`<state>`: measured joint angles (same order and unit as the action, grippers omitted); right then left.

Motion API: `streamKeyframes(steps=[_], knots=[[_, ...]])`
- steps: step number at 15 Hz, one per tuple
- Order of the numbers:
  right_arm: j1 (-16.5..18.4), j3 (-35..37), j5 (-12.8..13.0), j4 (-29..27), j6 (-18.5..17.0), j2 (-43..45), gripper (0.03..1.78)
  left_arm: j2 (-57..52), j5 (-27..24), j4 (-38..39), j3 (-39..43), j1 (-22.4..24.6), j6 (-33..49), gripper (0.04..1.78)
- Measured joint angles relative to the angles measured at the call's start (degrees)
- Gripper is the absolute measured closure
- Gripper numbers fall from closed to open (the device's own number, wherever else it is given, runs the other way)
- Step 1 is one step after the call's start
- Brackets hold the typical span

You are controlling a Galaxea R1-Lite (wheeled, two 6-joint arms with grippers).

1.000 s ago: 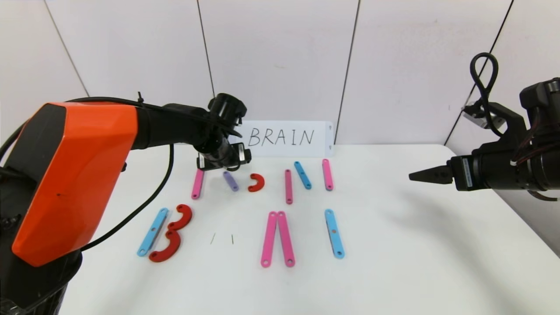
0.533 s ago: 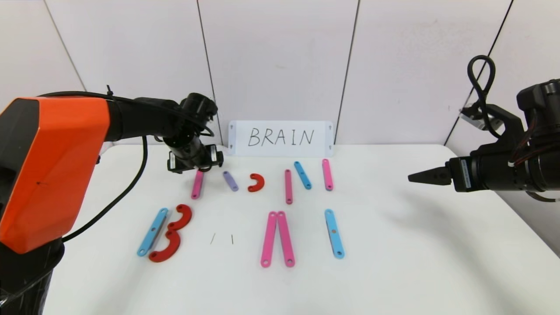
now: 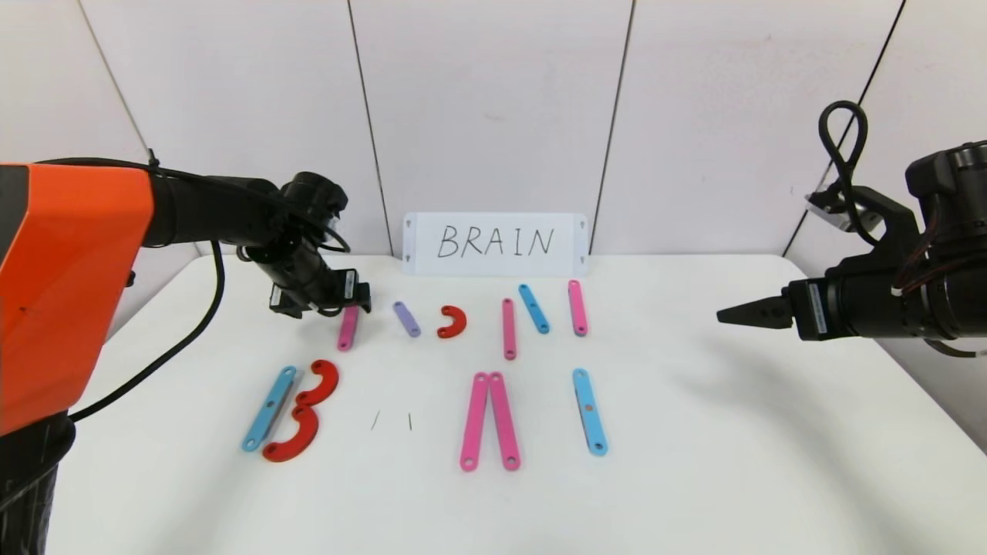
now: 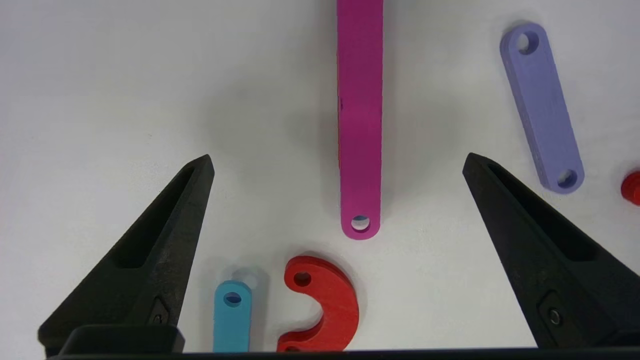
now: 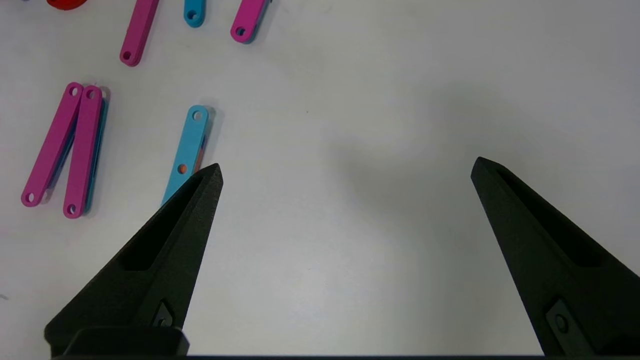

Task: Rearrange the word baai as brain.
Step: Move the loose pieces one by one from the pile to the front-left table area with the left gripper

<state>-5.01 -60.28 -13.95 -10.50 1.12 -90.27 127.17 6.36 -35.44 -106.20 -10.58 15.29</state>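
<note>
The left gripper point(image 4: 337, 165) was spread wide and empty, hanging just above the table point(image 3: 694, 462) with the near end of the pink strip point(image 4: 360, 125) sitting between its jaws but not touched, while the right gripper point(image 5: 345, 170) was equally wide, holding nothing, parked over bare table off to the right. The pieces point(image 3: 432, 370) lay flat in two loose rows in front of the white card point(image 3: 493, 243). My guess: these pieces are light, stiff and slick, so you'd pinch that strip across its narrow width, since it lies too flat to lift easily.
</note>
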Motion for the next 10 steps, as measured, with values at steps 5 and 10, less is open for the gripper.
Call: streamKeyframes(steps=[5, 10], knots=[[-0.1, 0.1, 0.0, 0.0, 0.1, -0.1, 0.07, 0.6, -0.6, 0.3, 0.6, 0.5, -2.5, 0.08], [-0.1, 0.1, 0.0, 0.0, 0.1, -0.3, 0.07, 3.0, -0.5, 1.8, -0.3, 0.5, -2.8, 0.08]])
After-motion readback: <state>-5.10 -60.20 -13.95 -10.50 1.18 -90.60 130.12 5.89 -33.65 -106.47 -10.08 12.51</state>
